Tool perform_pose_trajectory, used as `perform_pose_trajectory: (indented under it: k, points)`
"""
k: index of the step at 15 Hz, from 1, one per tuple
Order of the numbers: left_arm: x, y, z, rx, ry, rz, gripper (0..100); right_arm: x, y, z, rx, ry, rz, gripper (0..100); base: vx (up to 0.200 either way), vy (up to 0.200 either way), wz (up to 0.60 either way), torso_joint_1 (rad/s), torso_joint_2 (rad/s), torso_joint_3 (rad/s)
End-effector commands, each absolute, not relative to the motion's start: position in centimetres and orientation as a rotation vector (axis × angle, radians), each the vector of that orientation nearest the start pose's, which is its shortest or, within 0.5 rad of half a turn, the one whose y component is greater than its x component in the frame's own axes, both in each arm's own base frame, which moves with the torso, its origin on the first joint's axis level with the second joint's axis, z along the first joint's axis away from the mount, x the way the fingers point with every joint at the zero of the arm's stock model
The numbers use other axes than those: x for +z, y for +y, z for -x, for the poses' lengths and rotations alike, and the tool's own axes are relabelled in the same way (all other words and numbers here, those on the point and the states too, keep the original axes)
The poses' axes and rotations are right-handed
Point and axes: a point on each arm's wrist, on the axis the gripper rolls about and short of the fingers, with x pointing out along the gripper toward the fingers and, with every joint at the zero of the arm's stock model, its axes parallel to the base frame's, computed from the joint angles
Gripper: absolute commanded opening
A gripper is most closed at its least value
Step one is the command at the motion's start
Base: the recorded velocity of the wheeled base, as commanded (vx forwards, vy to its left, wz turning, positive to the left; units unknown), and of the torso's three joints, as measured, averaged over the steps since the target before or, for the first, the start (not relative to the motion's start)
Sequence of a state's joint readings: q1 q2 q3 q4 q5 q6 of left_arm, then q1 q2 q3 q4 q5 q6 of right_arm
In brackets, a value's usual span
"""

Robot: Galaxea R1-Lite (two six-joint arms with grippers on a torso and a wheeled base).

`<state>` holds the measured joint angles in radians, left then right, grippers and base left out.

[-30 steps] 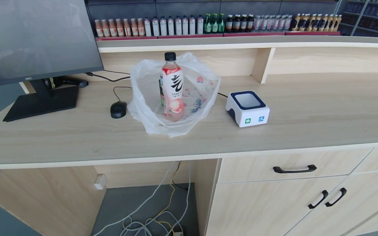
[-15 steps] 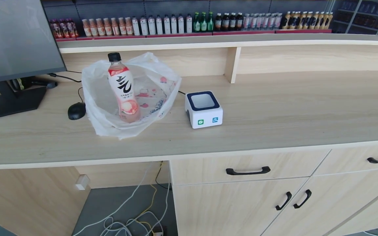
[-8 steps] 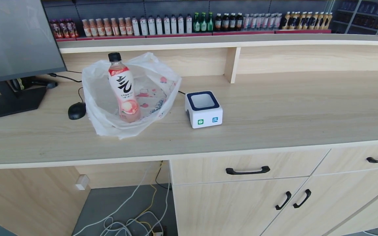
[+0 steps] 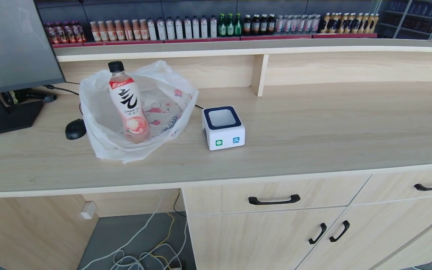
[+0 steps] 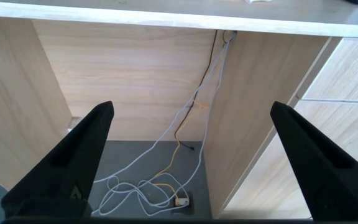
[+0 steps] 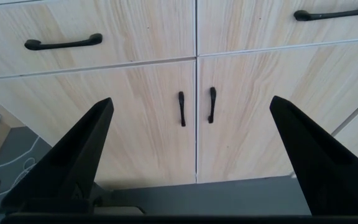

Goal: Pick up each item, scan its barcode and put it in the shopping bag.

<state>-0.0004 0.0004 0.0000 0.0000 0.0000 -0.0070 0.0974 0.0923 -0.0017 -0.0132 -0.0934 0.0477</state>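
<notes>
The bottle [image 4: 128,103] stands upright inside the shopping bag [image 4: 99,146] on the left part of the table [image 4: 313,123], with the scanner [image 4: 223,127] just right of it; left jaws and right jaws both gape empty, low before the cables [image 5: 166,186] and cabinet doors [image 6: 135,124]; I judge they should rise past the table's near edge first, then approach over the stretch right of the scanner, away from the monitor [image 4: 9,45].

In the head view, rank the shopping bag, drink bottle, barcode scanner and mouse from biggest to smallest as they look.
1. shopping bag
2. drink bottle and barcode scanner: too close to rank; the bottle is taller, the scanner wider
3. mouse
</notes>
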Motion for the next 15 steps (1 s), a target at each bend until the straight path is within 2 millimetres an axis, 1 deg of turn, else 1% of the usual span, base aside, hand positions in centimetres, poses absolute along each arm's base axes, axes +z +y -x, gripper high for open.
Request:
perform_pose_trajectory:
  k: [1, 15]
  points:
    - [7.55, 0.00, 2.28, 0.000, 0.000, 0.006, 100, 7.92, -0.36, 1.53, 0.001, 0.079, -0.038, 100, 0.000, 0.000, 0.00, 0.000, 0.00, 0.000]
    - [7.55, 0.00, 2.28, 0.000, 0.000, 0.003, 100, 7.92, -0.36, 1.53, 0.001, 0.079, -0.037, 100, 0.000, 0.000, 0.00, 0.000, 0.00, 0.000]
